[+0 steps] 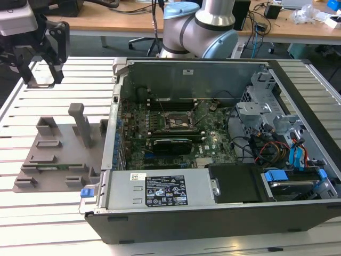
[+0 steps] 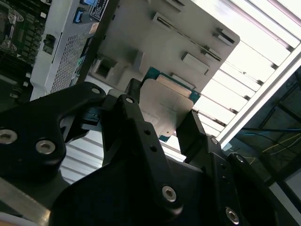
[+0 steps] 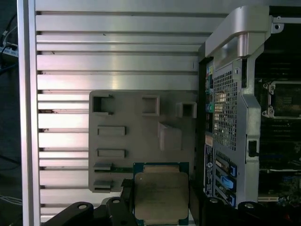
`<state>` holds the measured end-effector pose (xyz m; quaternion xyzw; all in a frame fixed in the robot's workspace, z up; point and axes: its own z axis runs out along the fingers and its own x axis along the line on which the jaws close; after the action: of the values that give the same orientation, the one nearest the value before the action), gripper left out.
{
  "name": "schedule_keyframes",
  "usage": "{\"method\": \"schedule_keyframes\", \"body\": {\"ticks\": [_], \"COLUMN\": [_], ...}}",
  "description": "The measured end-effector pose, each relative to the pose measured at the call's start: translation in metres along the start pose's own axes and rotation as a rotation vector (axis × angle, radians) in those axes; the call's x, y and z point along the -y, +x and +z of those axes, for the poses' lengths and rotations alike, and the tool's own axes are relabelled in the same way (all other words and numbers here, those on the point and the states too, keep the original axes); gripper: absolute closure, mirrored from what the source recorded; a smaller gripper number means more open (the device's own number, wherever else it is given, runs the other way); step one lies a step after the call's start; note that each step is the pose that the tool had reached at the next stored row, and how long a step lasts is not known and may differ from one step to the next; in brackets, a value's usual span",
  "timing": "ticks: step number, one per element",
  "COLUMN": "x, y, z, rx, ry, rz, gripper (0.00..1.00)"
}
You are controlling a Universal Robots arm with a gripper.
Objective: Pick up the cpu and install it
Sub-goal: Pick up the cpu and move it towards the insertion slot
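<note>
The cpu (image 3: 161, 195), a flat square chip with a silvery lid and green rim, sits between the black fingers (image 3: 127, 190) in both wrist views, its lid (image 2: 162, 106) facing the cameras. My gripper (image 1: 43, 80) is shut on it, held high above the far corner of the slatted table at the exterior view's left, beyond the grey fixture (image 1: 58, 154). The square socket frame (image 1: 178, 120) on the motherboard stands open inside the computer case, well to the exterior view's right of the gripper.
The open computer case (image 1: 213, 224) fills the middle and right of the table, with its metal side wall (image 3: 235, 94) next to the fixture (image 3: 141, 136). The fixture's tall post (image 1: 80, 122) stands near the case. The arm's base (image 1: 200, 26) rises behind the case.
</note>
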<state>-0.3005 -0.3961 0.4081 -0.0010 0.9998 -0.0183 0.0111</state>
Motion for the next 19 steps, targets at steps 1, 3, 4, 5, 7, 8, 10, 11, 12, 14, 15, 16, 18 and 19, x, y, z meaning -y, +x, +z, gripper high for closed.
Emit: {"method": "schedule_keyframes", "body": {"ticks": [1,3,4,5,7,8,10,11,12,14,15,16,18,19], "x": [-0.0006,-0.0041,-0.0045,-0.0047,-0.0052,-0.0055,-0.006,-0.0061,-0.0063,-0.0068,-0.0069,-0.0071,-0.0074,-0.0076], "y": [-0.0057,-0.024,-0.0262,-0.0274,-0.0297,-0.0308,-0.0329,-0.0339,-0.0349,-0.0368,-0.0377,-0.0386,-0.0403,-0.0413], "z": [0.0009,0.0069,0.0079,0.0084,0.0094,0.0097,0.0105,0.0109,0.0112,0.0119,0.0122,0.0126,0.0132,0.0136], "rx": [0.0,0.0,-0.0001,-0.0001,0.0,-0.0001,0.0,-0.0001,-0.0001,-0.0002,-0.0002,-0.0002,-0.0002,-0.0001], "ry": [0.0004,0.001,0.0011,0.0012,0.0011,0.0011,0.0011,0.0011,0.0011,0.0011,0.0011,0.0011,0.0012,0.0011], "rz": [0.0,0.0,0.0,0.0,0.0,0.0,0.0,0.0,0.0,0.0,0.0,0.0,0.0,0.0], "gripper": [0.45,0.45,0.45,0.45,0.45,0.45,0.45,0.45,0.45,0.45,0.45,0.45,0.45,0.45]}}
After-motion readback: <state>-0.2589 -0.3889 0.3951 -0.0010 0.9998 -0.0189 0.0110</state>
